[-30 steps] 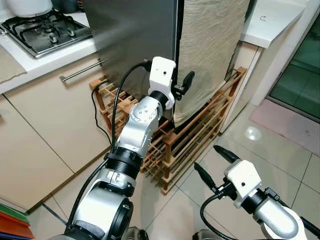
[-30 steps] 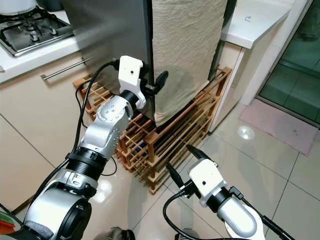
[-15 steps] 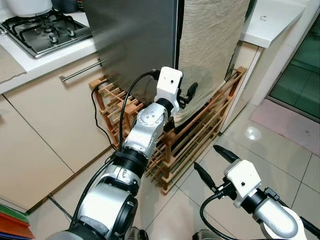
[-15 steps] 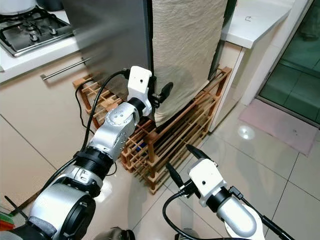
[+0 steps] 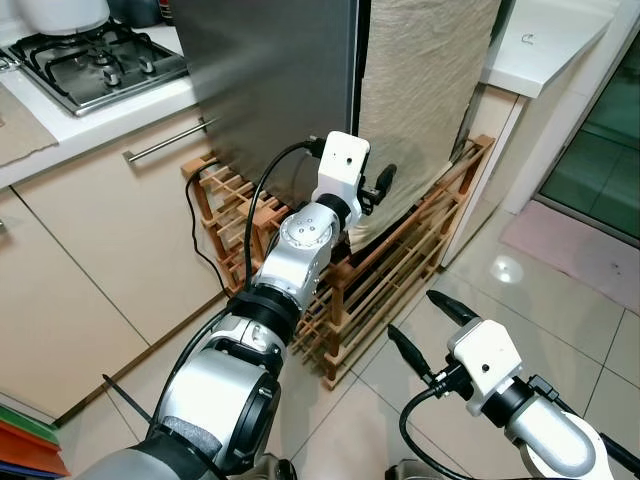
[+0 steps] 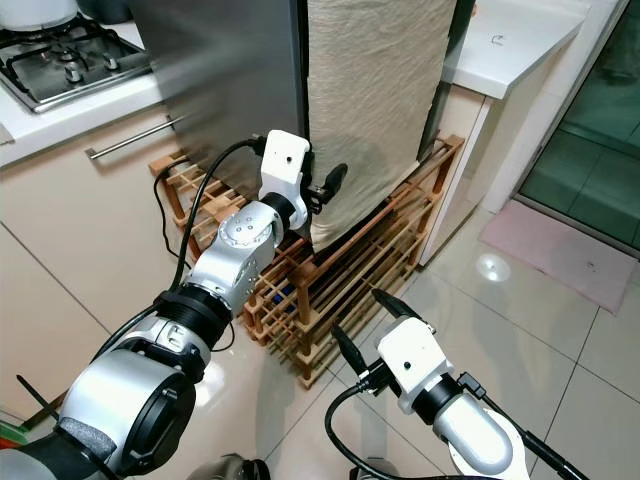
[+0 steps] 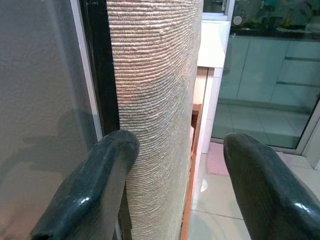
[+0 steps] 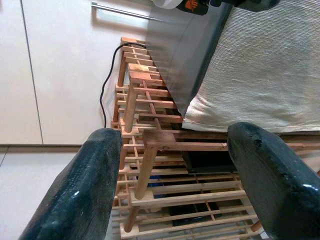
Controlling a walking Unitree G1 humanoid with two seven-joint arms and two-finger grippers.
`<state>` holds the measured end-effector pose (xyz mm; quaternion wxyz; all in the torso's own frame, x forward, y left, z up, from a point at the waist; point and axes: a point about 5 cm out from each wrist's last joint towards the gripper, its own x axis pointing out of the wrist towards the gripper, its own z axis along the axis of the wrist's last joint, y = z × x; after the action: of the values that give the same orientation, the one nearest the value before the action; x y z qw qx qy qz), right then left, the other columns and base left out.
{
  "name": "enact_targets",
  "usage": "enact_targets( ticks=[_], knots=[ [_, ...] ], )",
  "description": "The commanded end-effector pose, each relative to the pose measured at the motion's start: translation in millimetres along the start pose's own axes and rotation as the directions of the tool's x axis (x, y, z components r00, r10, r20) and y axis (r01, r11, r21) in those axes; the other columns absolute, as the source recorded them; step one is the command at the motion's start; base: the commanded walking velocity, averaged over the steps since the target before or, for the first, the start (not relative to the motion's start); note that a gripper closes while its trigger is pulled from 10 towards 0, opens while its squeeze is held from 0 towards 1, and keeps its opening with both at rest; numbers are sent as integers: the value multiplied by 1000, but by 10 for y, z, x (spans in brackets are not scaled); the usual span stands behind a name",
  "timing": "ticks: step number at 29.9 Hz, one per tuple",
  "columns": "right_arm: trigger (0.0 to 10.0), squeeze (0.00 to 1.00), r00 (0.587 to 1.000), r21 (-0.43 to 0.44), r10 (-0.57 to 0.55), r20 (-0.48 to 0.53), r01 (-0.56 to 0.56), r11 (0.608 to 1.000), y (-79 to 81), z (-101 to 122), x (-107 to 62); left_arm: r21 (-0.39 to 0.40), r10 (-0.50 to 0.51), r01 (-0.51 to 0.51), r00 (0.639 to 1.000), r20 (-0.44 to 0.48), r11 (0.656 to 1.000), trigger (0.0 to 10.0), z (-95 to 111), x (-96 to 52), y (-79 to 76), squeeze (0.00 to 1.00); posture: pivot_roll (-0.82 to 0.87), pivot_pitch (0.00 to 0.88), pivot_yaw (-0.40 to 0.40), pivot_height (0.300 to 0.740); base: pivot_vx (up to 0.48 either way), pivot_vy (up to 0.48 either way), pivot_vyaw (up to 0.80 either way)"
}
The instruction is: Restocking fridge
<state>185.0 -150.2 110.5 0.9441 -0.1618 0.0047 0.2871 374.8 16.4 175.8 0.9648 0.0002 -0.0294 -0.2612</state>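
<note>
The restocking has barely begun, judging by what lies here — the fridge (image 5: 270, 80) stands shut, its grey door unopened, and no item to be stocked is in either gripper. What seems to be in hand is the opening of the door; loading the shelves and closing up are all left.

The left gripper (image 5: 378, 187) is reached out to the front vertical edge of the fridge, where the grey door meets a beige woven cloth (image 5: 420, 90) that hangs over the side. In the left wrist view its two fingers (image 7: 95, 185) are spread apart, grasping nothing, one lying over the dark seam at the door's edge and the other out beyond the cloth. Whether either pad touches the edge is hard to tell.

The right gripper (image 5: 430, 330) hangs low over the tiled floor (image 5: 560, 300), fingers parted and empty, pointing toward the wooden rack (image 5: 380, 270).

By count: one fridge, one cloth, one slatted rack under the fridge, one gas hob (image 5: 90, 60) on the counter's (image 5: 90, 125) far corner — and two grippers.
</note>
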Motion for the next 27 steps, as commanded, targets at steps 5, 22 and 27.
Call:
enact_targets(
  ticks=[5, 22, 27],
  knots=[
    [10000, 0, 1000, -16, -4, 12, 5, 1000, -12, 49, 0, -9, 5, -5, 999, 33, 1000, 10000, 60, 4, -12, 0, -207, 48, 54, 724, 0, 0, 0],
    [10000, 0, 1000, -20, -7, 12, 7, 1000, -22, 32, -18, 51, 66, -68, 997, 43, 996, 10000, 78, -10, 137, 0, -217, 33, 51, 724, 0, 0, 0],
    [10000, 0, 1000, -22, -4, 11, 5, 1000, -21, 30, -18, 45, 65, -66, 998, 19, 997, 10000, 11, -23, 126, 0, -214, 32, 49, 724, 0, 0, 0]
  ],
)
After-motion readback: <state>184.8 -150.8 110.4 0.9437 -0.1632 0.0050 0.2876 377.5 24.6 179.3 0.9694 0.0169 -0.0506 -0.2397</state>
